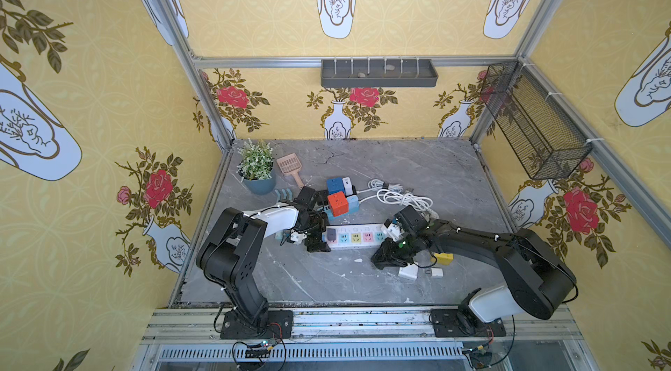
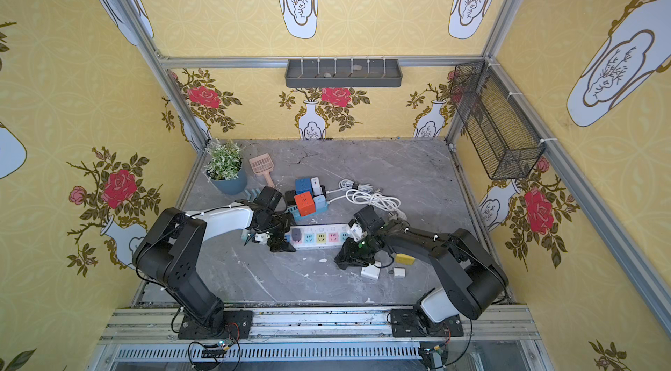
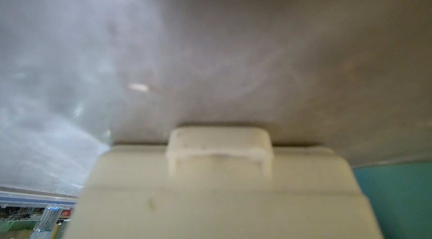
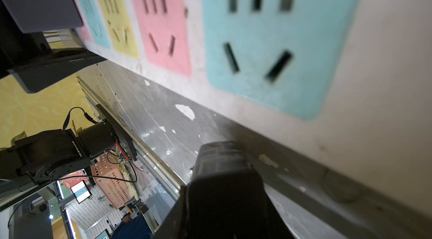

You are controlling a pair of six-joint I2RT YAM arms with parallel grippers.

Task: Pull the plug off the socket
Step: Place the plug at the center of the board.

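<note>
Power strip [image 1: 359,246] [image 2: 323,246]: long, white, lying flat and face up on the grey marbled tabletop [image 1: 428,169], running crosswise near its middle. In both top views a single row of coloured socket faces reads blue, yellow, pink, blue. In the right wrist view [image 4: 364,90] each face shows three straight slots above two slanted ones, all four empty, and the white casing looks scuffed and soiled.

Plug [image 1: 331,234] [image 2: 296,234]: a dark grey, block-shaped body with rounded corners. It is seated upright in the strip, next to the first blue face. In the right wrist view [image 4: 42,3] a pink face edge shows beneath it. No cord is visible on it.
</note>
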